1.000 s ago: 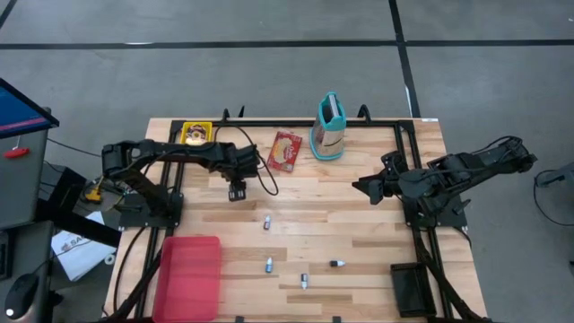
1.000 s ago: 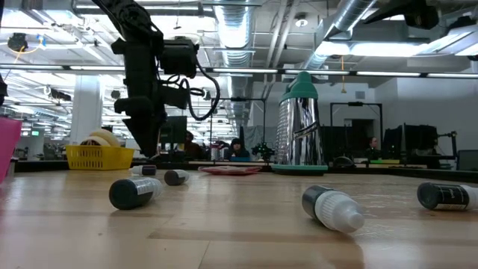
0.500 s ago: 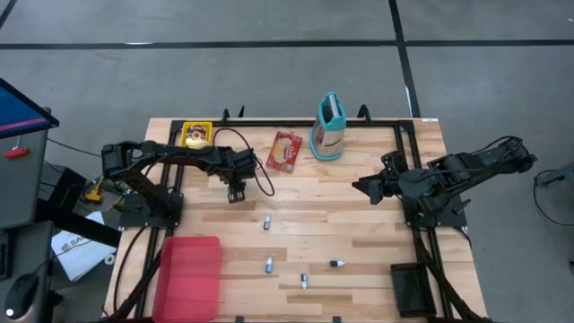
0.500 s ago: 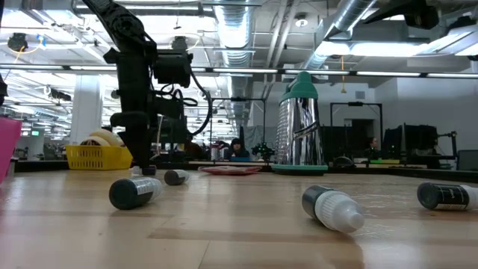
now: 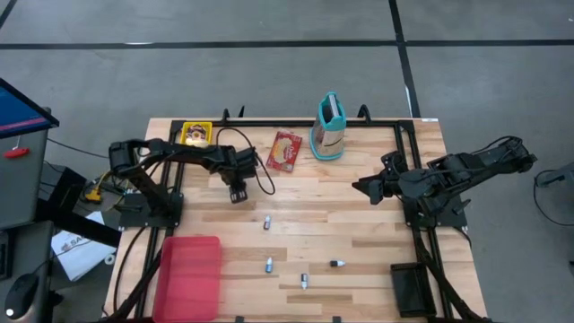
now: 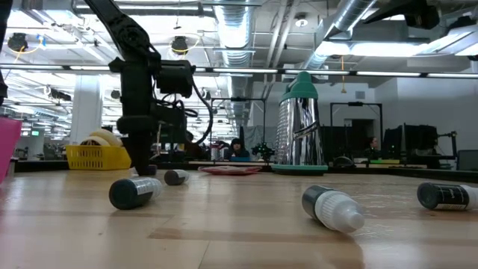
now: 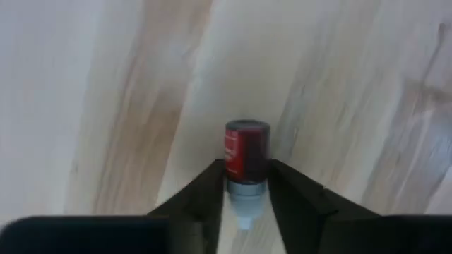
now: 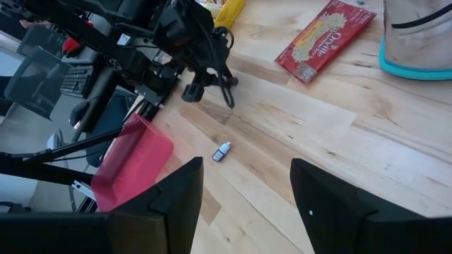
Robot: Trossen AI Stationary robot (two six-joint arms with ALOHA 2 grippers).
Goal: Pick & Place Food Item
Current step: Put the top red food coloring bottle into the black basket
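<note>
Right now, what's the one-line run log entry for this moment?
left gripper: down at table, fingers around small red-labelled bottle | right gripper: open, waiting at right side | red food packet: untouched

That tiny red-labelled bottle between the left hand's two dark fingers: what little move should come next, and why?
Probably finish closing. The left hand is down at the wooden table, its fingers flanking the small red-labelled bottle at its pale cap end, so only the squeeze seems left before lifting. The right hand waits apart.
</note>
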